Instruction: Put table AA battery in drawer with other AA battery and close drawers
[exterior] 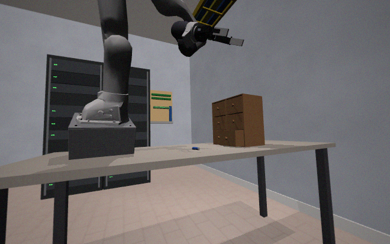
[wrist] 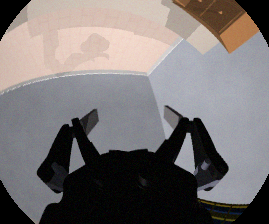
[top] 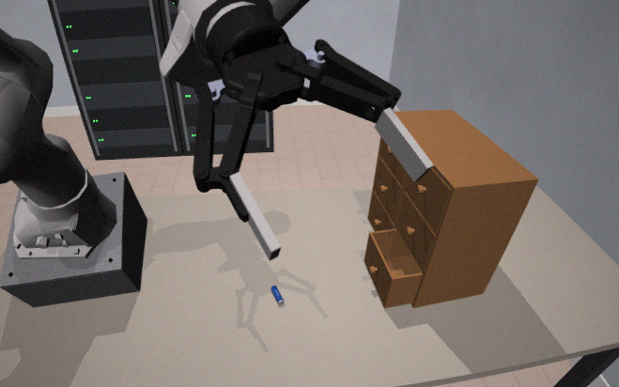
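The blue AA battery (top: 277, 294) (exterior: 195, 148) lies on its side on the table, between the robot base and the chest. The brown chest (top: 474, 230) (exterior: 254, 121) (wrist: 242, 32) stands upright. Its bottom drawer nearest the top camera (top: 403, 291) (exterior: 239, 137) is pulled partly out; no battery shows in the visible part of its inside. The other drawers look pushed in, their contents hidden. My gripper (top: 349, 212) (exterior: 235, 37) (wrist: 130, 113) is open and empty, high above the table and chest, its fingers pointing steeply sideways rather than down.
The robot base block (top: 78, 283) (exterior: 101, 142) stands on the table at the left. The wall (top: 542, 71) (exterior: 311, 75) rises beyond the chest. A yellow overhead rack (exterior: 209, 8) hangs close to the gripper in the exterior view. Dark server racks (top: 114, 67) (exterior: 74, 106) stand behind.
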`<action>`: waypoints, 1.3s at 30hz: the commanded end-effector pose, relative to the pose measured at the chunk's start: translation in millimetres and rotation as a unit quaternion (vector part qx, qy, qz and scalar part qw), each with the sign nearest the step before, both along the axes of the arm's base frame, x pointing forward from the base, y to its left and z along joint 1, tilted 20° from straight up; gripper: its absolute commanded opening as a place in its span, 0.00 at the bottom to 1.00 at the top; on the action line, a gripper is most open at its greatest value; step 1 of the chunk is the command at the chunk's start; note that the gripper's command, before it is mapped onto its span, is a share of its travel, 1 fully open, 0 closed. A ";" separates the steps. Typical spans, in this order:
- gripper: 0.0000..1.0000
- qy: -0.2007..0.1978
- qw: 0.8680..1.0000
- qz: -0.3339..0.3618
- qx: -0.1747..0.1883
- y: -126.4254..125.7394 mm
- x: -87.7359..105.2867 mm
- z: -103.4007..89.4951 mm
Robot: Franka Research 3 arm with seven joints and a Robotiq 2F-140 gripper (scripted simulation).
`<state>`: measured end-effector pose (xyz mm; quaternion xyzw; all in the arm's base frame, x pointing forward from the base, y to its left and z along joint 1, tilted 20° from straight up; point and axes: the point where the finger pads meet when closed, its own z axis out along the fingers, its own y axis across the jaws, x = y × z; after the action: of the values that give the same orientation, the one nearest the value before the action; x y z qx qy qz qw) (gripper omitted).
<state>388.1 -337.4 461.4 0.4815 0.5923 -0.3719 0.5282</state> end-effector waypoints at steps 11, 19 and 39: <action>1.00 0.185 0.972 0.052 -0.134 5.0 16.1 44.2; 1.00 0.248 0.948 0.067 -0.188 10.8 25.6 58.6; 1.00 0.427 0.835 0.096 -0.333 36.3 59.4 81.9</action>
<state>442.0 -306.7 537.9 0.0864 0.6424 -0.6194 0.4429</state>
